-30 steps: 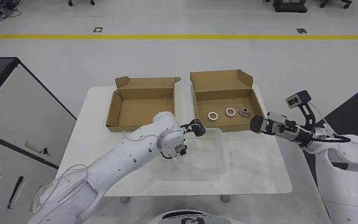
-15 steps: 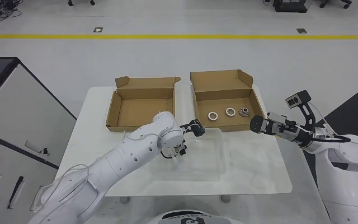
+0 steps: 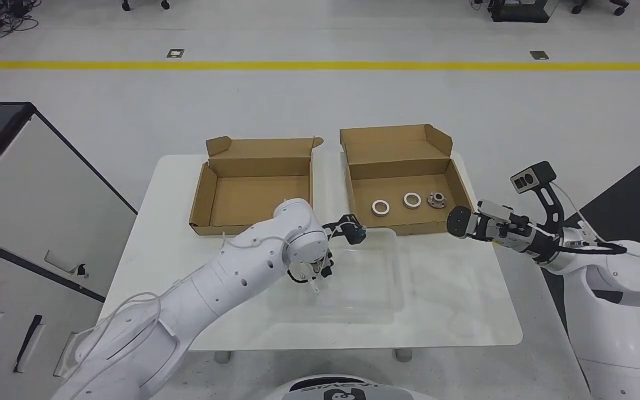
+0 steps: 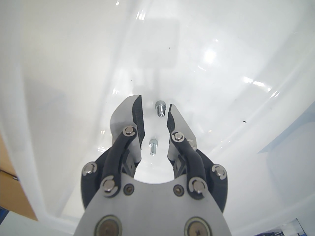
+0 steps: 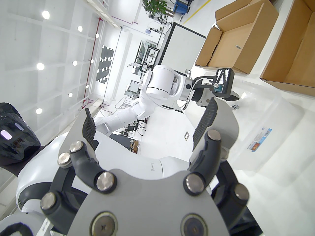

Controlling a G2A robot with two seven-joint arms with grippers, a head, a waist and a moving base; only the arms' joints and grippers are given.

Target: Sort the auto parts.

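Two small silver bolts lie on the floor of a clear plastic tray (image 3: 385,290). One bolt (image 4: 160,108) sits between the tips of my left gripper (image 4: 154,104), which is open just above it. The other bolt (image 4: 153,147) lies further back between the fingers. In the top view my left gripper (image 3: 351,232) hangs over the tray's left half. My right gripper (image 3: 458,221) stands open and empty (image 5: 150,109) in the air to the right of the tray, beside the right cardboard box (image 3: 400,160).
The right box holds two white rings (image 3: 382,208) (image 3: 412,200) and a grey metal part (image 3: 436,198). The left cardboard box (image 3: 255,160) stands open beside it. Both boxes sit along the far side of the white table (image 3: 470,300).
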